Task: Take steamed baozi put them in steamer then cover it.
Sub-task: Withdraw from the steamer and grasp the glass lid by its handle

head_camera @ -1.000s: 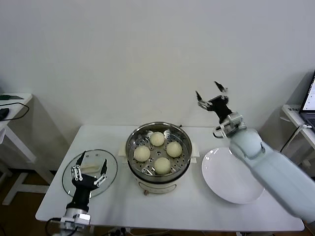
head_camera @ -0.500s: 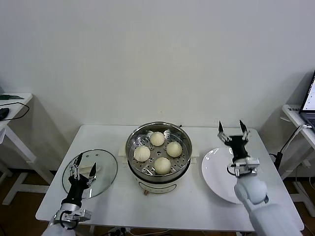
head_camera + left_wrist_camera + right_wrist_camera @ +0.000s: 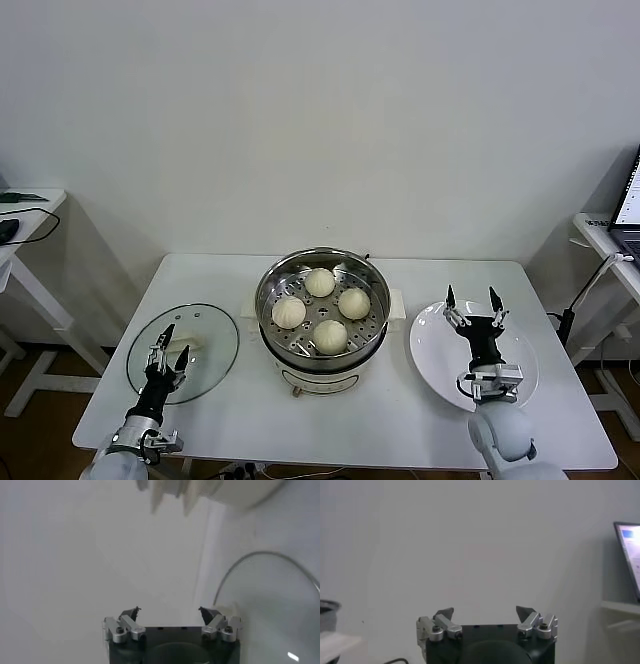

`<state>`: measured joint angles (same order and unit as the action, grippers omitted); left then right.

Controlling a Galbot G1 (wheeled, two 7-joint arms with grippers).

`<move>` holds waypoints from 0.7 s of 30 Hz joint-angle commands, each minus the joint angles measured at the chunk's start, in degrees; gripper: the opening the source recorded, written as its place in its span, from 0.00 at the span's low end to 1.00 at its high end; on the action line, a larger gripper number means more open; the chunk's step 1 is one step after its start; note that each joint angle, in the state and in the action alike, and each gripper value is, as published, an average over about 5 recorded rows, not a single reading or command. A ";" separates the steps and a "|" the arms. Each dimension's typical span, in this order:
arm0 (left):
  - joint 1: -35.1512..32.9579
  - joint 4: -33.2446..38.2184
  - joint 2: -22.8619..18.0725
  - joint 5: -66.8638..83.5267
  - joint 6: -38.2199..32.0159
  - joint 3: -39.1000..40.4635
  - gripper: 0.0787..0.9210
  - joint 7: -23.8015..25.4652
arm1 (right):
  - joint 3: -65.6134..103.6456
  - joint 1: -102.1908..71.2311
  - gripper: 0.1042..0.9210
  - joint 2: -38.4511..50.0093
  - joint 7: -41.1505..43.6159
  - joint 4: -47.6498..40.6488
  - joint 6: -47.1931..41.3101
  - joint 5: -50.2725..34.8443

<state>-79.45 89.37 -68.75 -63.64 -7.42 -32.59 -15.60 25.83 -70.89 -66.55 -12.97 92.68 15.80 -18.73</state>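
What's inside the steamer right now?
Four steamed baozi sit on the perforated tray inside the open steamer. What lies below the tray is hidden.

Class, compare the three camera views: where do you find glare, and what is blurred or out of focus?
Head view: sharp and evenly lit, with bright glints on the steamer rim and glass lid. Left wrist view: the open left gripper is sharp, everything behind it soft. Right wrist view: the open right gripper is crisp, the laptop blurred.
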 commanded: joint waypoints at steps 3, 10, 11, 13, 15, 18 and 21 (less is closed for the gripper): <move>5.28 -8.45 -0.03 -5.52 -1.62 -0.71 0.88 -2.46 | 2.08 -3.41 0.88 -2.00 0.59 0.32 0.98 1.79; 7.62 -10.53 -0.34 -5.31 -0.98 -0.50 0.88 -2.53 | 2.09 -3.68 0.88 -2.24 0.69 0.45 1.09 2.38; 7.84 -10.63 -0.47 -5.21 -0.84 -0.51 0.88 -2.62 | 2.08 -3.73 0.88 -2.30 0.72 0.43 1.11 2.51; 8.20 -10.72 -0.72 -5.09 -0.47 -0.49 0.88 -2.86 | 2.08 -3.84 0.88 -2.39 0.81 0.33 1.18 2.74; 8.48 -10.62 -0.86 -5.00 -0.03 -0.35 0.88 -3.04 | 2.10 -3.97 0.88 -2.47 0.91 0.23 1.28 2.96; 8.98 -10.70 -0.92 -4.96 0.64 0.12 0.88 -3.03 | 2.15 -4.11 0.88 -2.53 0.99 0.14 1.44 3.25; 9.90 -11.82 -1.02 -5.02 0.91 0.64 0.88 -3.00 | 2.24 -4.19 0.88 -2.53 1.03 0.18 1.54 3.50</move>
<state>-72.01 80.22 -69.68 -67.95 -7.24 -32.55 -18.21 27.76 -74.63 -68.73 -12.03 92.87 17.12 -15.90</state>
